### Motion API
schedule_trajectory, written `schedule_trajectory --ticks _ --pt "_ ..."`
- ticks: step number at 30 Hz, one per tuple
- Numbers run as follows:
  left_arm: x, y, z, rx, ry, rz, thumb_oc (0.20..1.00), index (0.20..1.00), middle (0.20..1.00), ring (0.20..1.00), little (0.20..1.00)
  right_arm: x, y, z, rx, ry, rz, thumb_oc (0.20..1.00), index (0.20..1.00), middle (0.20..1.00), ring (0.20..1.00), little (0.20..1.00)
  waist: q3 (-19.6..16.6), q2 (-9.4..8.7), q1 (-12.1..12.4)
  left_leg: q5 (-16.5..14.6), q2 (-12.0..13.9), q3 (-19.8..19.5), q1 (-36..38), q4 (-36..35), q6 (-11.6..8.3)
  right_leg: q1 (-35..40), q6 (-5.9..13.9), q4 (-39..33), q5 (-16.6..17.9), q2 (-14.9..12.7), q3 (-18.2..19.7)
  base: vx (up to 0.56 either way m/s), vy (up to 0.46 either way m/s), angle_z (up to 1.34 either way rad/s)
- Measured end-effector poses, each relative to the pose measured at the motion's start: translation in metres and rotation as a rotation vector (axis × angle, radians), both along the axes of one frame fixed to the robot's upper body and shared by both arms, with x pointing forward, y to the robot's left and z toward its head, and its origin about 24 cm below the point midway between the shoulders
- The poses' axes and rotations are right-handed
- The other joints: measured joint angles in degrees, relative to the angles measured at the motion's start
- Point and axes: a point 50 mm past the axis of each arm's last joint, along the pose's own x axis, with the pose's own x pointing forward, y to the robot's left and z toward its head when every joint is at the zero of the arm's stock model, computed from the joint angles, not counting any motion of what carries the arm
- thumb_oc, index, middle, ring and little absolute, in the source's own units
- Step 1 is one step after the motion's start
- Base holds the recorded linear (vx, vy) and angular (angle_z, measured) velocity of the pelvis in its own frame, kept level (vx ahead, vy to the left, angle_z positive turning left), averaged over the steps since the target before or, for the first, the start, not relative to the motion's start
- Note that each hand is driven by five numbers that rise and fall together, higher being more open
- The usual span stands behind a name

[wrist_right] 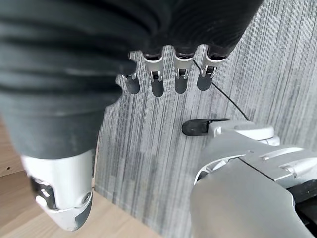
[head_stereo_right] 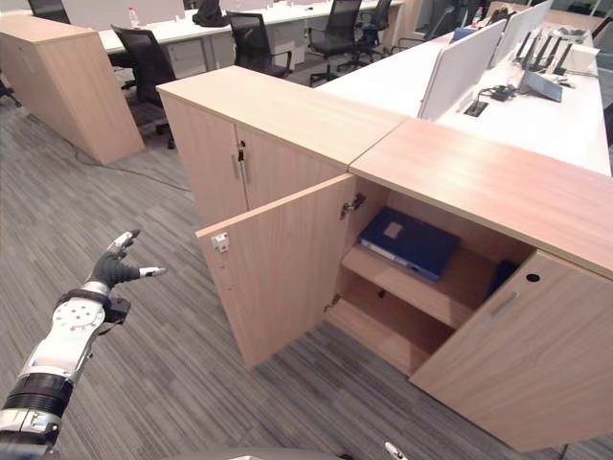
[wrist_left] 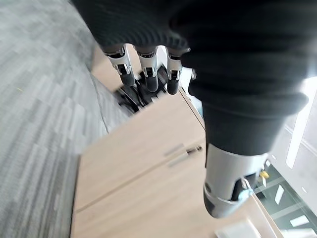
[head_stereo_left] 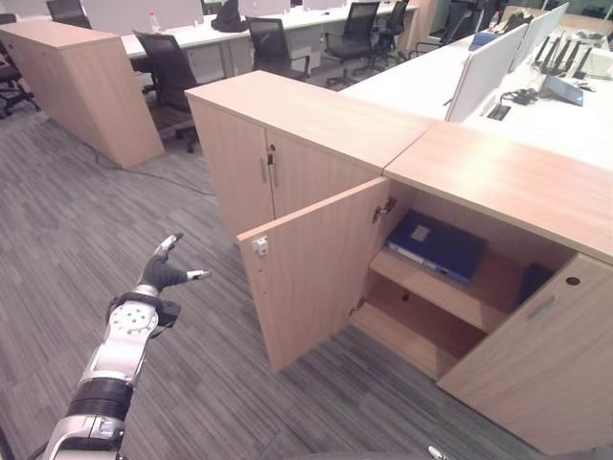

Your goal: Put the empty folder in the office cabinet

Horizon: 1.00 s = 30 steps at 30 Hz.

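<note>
Closing up: folder (head_stereo_left: 436, 245) lies flat on the upper shelf (head_stereo_left: 450, 292) of the open cabinet (head_stereo_left: 498, 182), right of centre — the placing looks done, so the door (head_stereo_left: 311, 268) is likely next.
Doing it well: push the door's free edge with straight fingers, swinging it steadily so nothing jars.
Left robot hand (head_stereo_left: 163, 271): lower left, over the carpet — fingers spread and relaxed, holding and touching nothing.
Right robot hand (wrist_right: 166, 82): fingers straight above the floor (wrist_right: 267, 59), empty.
</note>
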Motion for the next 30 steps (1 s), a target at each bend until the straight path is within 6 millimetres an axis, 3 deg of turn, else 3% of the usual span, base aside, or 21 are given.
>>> schedule_trajectory --ticks 6,13,30 --pt "0.019 -0.016 0.005 0.045 0.02 -0.068 1.0 1.0 1.0 1.0 1.0 0.001 0.003 -0.001 0.01 0.014 0.027 1.0 1.0 1.0 1.0 1.0 -0.77 -0.79 -0.14 -0.01 -0.05 0.33 -0.04 0.07 0.03 -0.31 -0.12 0.04 0.41 0.09 0.6 0.0 0.0 -0.01" --pt "0.038 -0.018 0.007 0.093 0.067 -0.067 1.0 1.0 1.0 1.0 1.0 0.007 0.004 0.0 0.014 -0.001 0.036 1.0 1.0 1.0 1.0 1.0 -1.26 -1.08 -1.28 -0.03 -0.06 1.5 -0.36 0.0 0.03 -0.99 -0.19 0.04 0.57 0.11 1.46 -0.02 0.005 -0.08" --pt "0.052 -0.035 -0.012 0.03 0.156 -0.037 1.0 1.0 1.0 1.0 1.0 0.002 0.006 -0.001 0.015 0.021 0.066 1.0 1.0 1.0 1.0 1.0 -2.18 -1.62 -3.75 -0.07 -0.25 3.96 -0.01 -0.01 0.08 -2.24 0.2 0.02 0.93 0.15 3.76 -0.01 0.006 -0.07"
